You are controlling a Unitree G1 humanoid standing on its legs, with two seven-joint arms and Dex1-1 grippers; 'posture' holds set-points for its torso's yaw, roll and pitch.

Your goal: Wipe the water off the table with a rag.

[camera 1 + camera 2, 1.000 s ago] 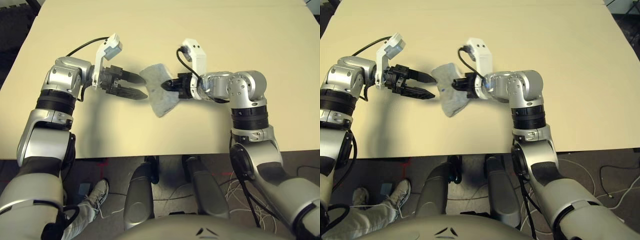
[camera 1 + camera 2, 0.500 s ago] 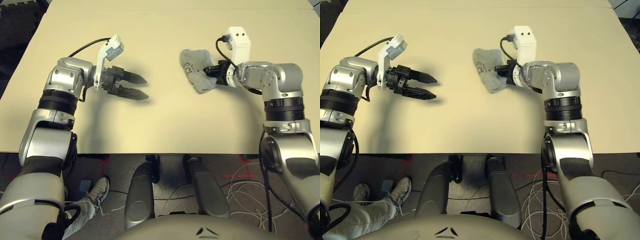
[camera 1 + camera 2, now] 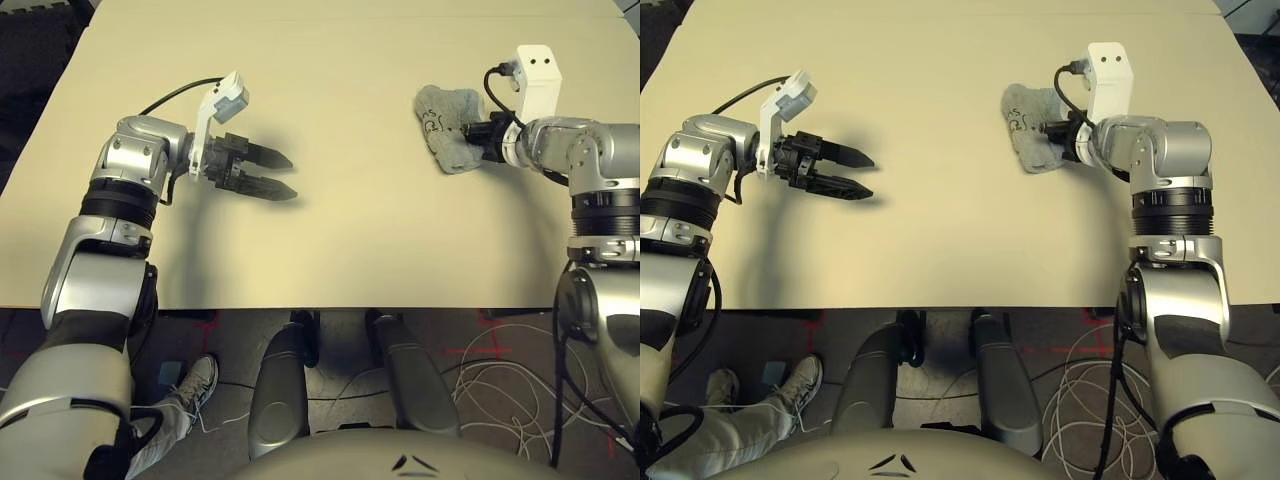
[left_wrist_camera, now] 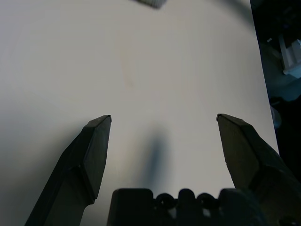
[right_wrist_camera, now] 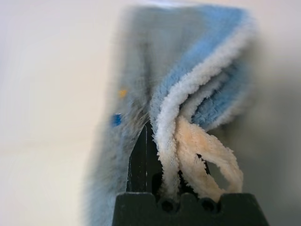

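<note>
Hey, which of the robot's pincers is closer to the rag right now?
The right one. The right pincer is shut on the rag; the left pincer stands open over the table, well to the rag's left.

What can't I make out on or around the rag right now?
- Rag's underside: pressed toward the table, hidden in both eye views.
- Rag's end by the right gripper: covered by that gripper in the left eye view.
- Rag's writing: too small to read in the eye views.
- Rag's far edge: blurred in the right wrist view.
</note>
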